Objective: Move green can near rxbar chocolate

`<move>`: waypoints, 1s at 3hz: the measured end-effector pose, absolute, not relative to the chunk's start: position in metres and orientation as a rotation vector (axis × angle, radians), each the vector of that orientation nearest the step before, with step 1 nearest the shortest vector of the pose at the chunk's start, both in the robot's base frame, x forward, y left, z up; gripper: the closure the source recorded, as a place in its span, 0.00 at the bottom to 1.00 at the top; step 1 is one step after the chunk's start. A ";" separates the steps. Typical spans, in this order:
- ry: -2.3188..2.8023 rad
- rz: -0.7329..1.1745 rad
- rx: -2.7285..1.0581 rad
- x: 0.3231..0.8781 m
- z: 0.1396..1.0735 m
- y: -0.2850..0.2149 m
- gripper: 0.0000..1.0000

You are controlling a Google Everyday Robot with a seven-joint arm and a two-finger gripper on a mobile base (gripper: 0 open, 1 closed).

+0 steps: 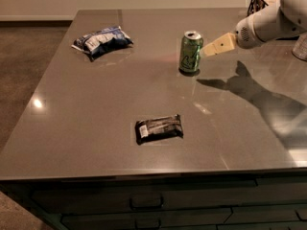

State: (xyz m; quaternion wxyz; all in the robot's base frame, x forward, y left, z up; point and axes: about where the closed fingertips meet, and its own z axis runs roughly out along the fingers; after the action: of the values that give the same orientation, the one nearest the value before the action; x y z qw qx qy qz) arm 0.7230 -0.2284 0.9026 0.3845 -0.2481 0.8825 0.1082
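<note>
The green can (pixel 191 52) stands upright on the grey table (pixel 96 109), right of centre toward the back. The rxbar chocolate (pixel 159 128), a dark flat wrapper, lies nearer the front, about a can's height and more in front of the can and slightly left. My gripper (pixel 212 47) reaches in from the right on a white arm, its pale tip just right of the can's upper part, a small gap apart from it and holding nothing.
A blue-and-white snack bag (pixel 101 40) lies at the back left. A dark wire basket (pixel 259 3) stands at the back right corner. The table's front edge runs above dark drawers (pixel 144 202). The arm's shadow falls on the right side.
</note>
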 end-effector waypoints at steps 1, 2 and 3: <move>2.193 0.335 -0.632 0.741 0.903 -0.204 0.00; 2.152 0.383 -0.674 0.748 0.906 -0.177 0.00; 2.125 0.430 -0.714 0.748 0.909 -0.155 0.18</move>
State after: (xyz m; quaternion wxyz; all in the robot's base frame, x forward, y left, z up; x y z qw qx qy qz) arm 0.7484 -0.1555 0.9090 0.4163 -0.2845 0.8464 0.1712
